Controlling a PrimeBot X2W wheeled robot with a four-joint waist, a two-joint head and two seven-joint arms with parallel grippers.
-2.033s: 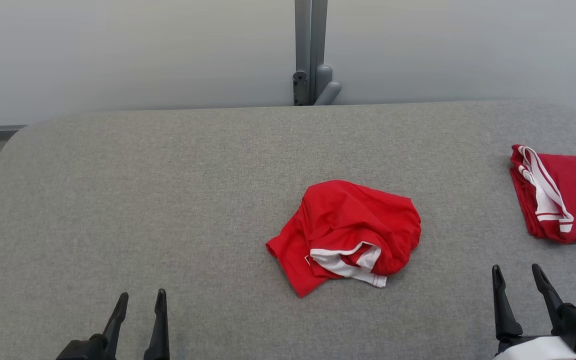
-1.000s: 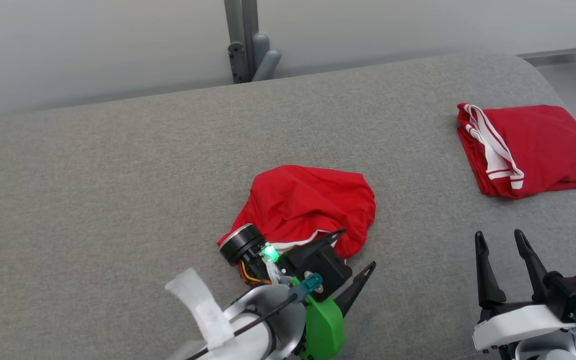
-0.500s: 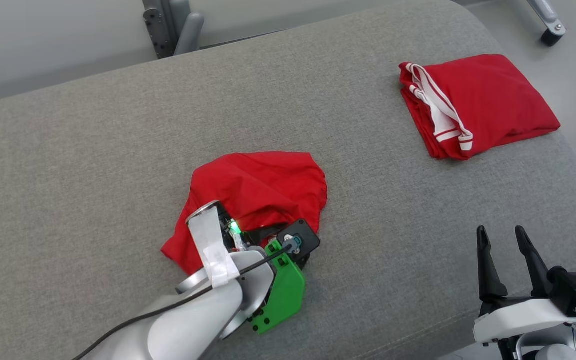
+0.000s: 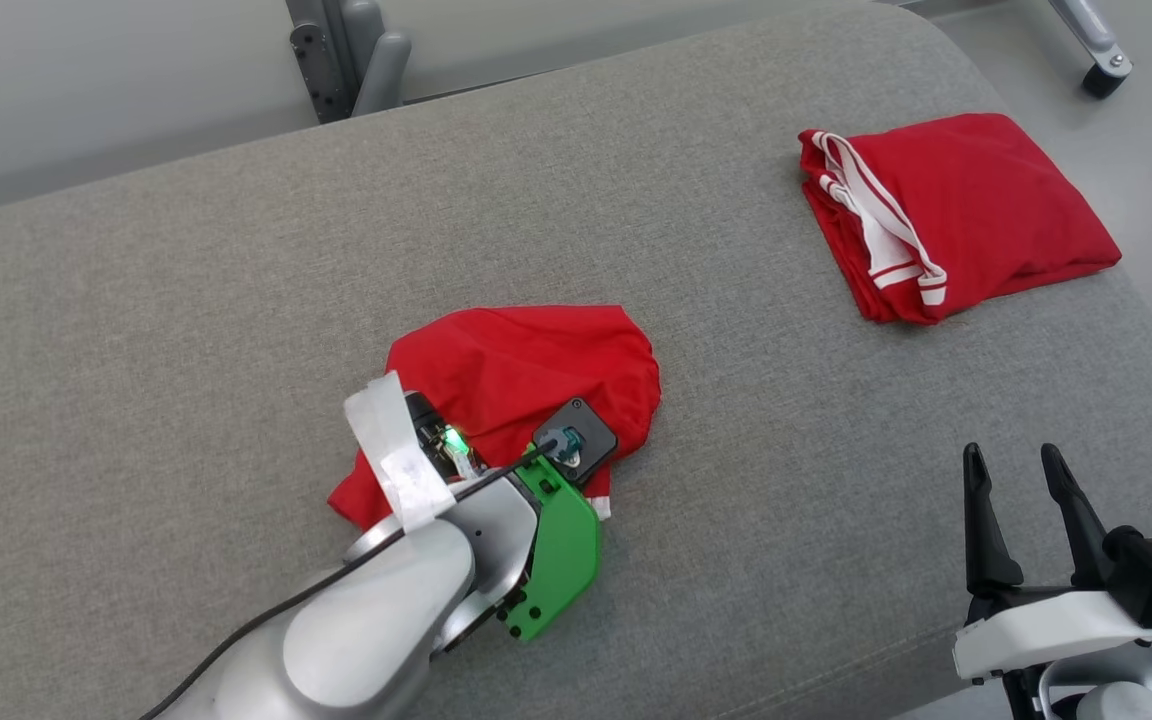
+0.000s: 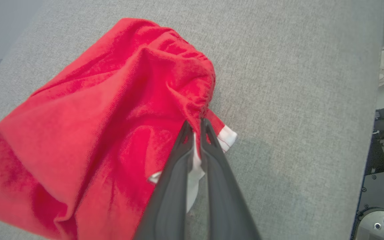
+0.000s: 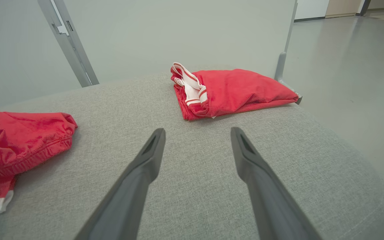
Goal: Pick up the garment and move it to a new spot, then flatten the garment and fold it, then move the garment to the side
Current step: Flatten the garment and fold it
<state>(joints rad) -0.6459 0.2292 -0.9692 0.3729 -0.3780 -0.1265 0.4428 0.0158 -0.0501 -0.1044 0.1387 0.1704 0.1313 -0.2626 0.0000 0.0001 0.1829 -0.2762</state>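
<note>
Grey padded table [image 4: 186, 300], first step in hand: the left gripper [image 5: 197, 124] grips the crumpled garment [image 4: 526, 360] at its near edge.
Its fingers are pinched together on a bunched red fold just beside the white trim [image 5: 227, 136]; the crumpled garment lies in a heap, not yet lifted; the next move, I judge, calls for a straight lift so the cloth hangs free for carrying, and so thin a pinch may slip; the right gripper [image 4: 1012, 452] waits well to the right of the crumpled garment, fingers apart and empty; a folded red garment [image 4: 976, 210] lies beyond and to its right, well apart, so a spot to its left looks safer; a metal post [image 4: 336, 50] stands behind it, out of the way.
</note>
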